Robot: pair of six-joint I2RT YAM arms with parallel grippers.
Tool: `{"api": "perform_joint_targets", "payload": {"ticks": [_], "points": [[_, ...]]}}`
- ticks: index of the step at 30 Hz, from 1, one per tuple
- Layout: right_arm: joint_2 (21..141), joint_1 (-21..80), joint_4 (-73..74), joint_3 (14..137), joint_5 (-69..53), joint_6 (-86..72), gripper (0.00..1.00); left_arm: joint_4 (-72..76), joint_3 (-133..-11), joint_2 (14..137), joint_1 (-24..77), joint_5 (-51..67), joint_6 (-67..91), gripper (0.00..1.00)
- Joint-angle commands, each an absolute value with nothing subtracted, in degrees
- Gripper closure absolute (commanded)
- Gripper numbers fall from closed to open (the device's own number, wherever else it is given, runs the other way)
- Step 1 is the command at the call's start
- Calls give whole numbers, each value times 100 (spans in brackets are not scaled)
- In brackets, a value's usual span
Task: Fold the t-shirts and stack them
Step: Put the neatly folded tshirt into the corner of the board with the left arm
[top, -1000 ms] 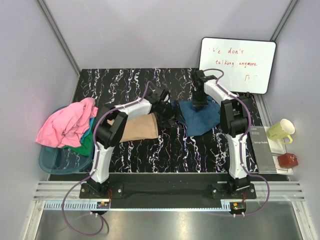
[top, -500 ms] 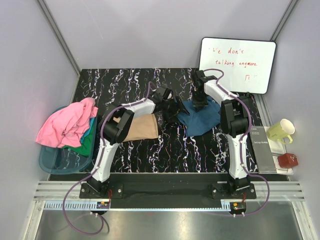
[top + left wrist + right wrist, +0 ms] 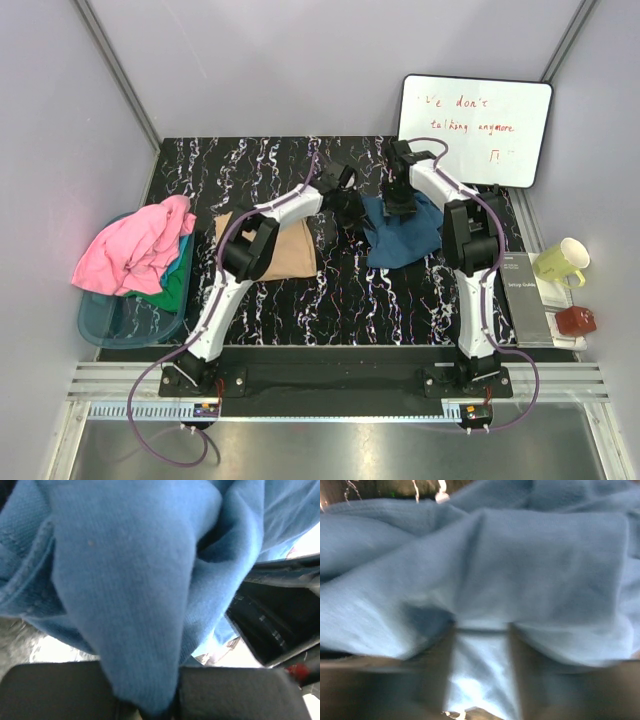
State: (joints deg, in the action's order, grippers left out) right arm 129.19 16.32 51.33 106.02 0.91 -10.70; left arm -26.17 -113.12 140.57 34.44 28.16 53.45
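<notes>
A dark teal-blue t-shirt (image 3: 405,235) lies crumpled at the back right of the table. My left gripper (image 3: 347,203) is at its left edge. In the left wrist view this gripper (image 3: 160,700) is shut on a fold of the blue t-shirt (image 3: 130,580). My right gripper (image 3: 402,207) points down onto the shirt's far edge. In the blurred right wrist view its fingers (image 3: 440,660) stand apart, with blue cloth (image 3: 520,570) draped over the tips and showing in the gap. A tan t-shirt (image 3: 285,252) lies folded left of centre.
A blue basket (image 3: 110,322) at the left edge holds pink (image 3: 135,250) and green (image 3: 176,285) t-shirts. A whiteboard (image 3: 475,117) leans at the back right. A mug (image 3: 562,261), a grey box (image 3: 526,285) and a small red thing (image 3: 576,320) sit off the right edge.
My left gripper has reached right from the tan shirt to the blue shirt's left edge and shut on it. The right gripper's jaws have parted.
</notes>
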Motion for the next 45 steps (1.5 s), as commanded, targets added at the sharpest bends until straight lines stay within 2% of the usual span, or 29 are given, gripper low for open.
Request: {"api": "perform_joint_targets", "payload": {"ticks": [1, 2, 3, 5, 17, 29, 45], "points": [[12288, 1705, 5361, 10529, -132, -1037, 28, -3111, -11707, 13685, 3279, 2382, 4492, 100], [12165, 1705, 5361, 10538, -132, -1037, 22, -3311, -11707, 13537, 3226, 2356, 4265, 100], [12077, 1705, 5353, 10547, -106, -1028, 10, -3409, -11707, 13448, 3199, 2329, 4167, 100], [11892, 1705, 5344, 10617, -70, -1037, 1, -3637, -11698, 13247, 3121, 2320, 3887, 100], [11672, 1688, 5353, 10907, -35, -1072, 0, -5254, -12191, 12481, 2655, 2699, 3024, 100], [11654, 1688, 5353, 10784, -70, -1072, 0, -5748, -10162, 10882, 1987, 2163, 2821, 100], [11733, 1688, 5335, 10705, -246, -1090, 0, -6056, -9150, 9713, 721, 1627, 2663, 100]]}}
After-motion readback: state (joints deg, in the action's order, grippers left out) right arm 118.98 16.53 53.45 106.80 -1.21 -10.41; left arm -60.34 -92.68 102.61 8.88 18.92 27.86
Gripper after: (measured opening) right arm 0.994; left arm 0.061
